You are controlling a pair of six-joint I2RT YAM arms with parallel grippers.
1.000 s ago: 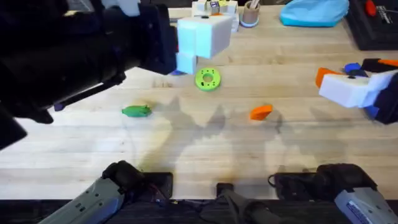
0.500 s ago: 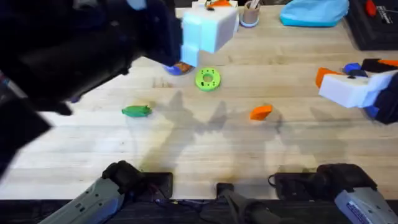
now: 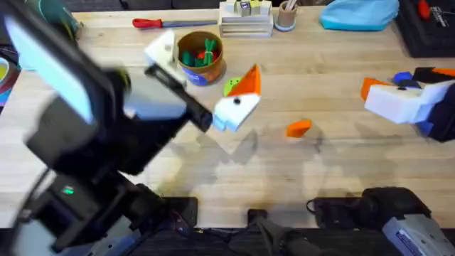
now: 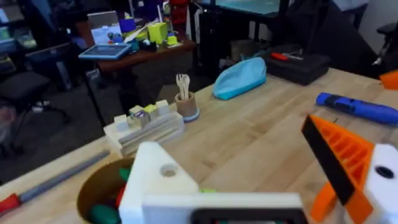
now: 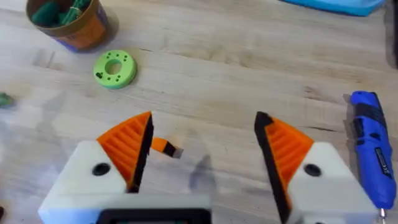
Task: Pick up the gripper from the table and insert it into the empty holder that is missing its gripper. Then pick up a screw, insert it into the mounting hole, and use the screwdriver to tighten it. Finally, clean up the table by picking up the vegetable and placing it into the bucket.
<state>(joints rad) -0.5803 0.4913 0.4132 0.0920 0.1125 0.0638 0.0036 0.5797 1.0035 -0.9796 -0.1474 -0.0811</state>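
Note:
The small orange gripper [image 3: 298,128] lies loose on the table's middle, also in the right wrist view [image 5: 163,147] ahead of my open right gripper [image 5: 202,134], which hovers at the right. My left gripper [image 3: 205,65] hangs open above the bucket [image 3: 206,71]. One of its fingers is a bare white holder [image 4: 158,177] with a mounting hole, the other carries an orange pad [image 4: 339,155]. The blue screwdriver [image 5: 368,149] lies beside my right gripper. My left arm hides the vegetable, and the screw is out of view.
A green round disc [image 5: 115,68] with holes sits near the bucket, which holds green and red pieces. Along the far edge are a red-handled tool [image 3: 153,23], a wooden block stand [image 3: 245,18], a cup of sticks [image 3: 286,16] and a blue pouch [image 3: 359,14].
My left arm has swung down and toward the near left, uncovering the bucket and the red tool and covering the vegetable. The right arm and the orange gripper have stayed put.

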